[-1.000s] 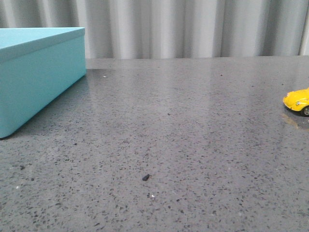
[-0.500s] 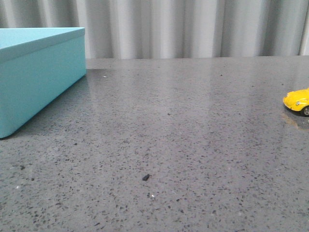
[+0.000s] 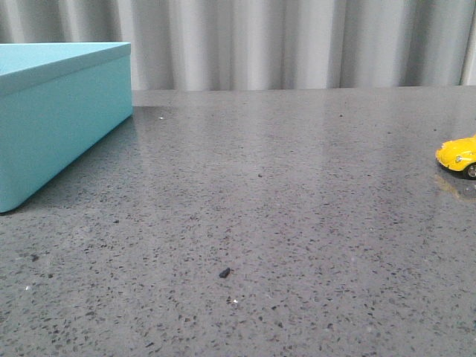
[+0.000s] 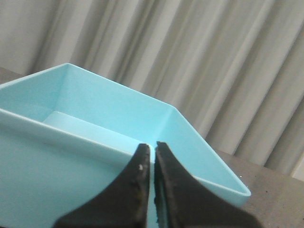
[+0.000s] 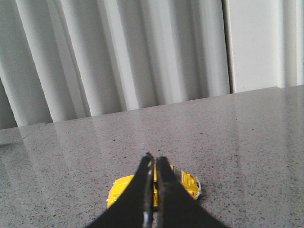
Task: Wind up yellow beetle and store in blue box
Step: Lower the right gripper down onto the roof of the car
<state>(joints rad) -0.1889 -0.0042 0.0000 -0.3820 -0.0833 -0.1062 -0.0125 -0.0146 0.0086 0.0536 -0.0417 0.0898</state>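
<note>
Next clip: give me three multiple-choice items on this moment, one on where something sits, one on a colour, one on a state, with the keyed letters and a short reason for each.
1. In the front view, where is the yellow beetle?
A. far right of the table
B. inside the blue box
C. by the black speck

2. What colour is the box?
A. red
B. light turquoise-blue
C. white

3. How do the left gripper's jaws stand?
A. wide open
B. gripping the car
C. nearly shut, holding nothing

Answers: 1 A, the car sits at the right edge. 2 B, plain in both views. 3 C, a thin gap only, nothing between.
</note>
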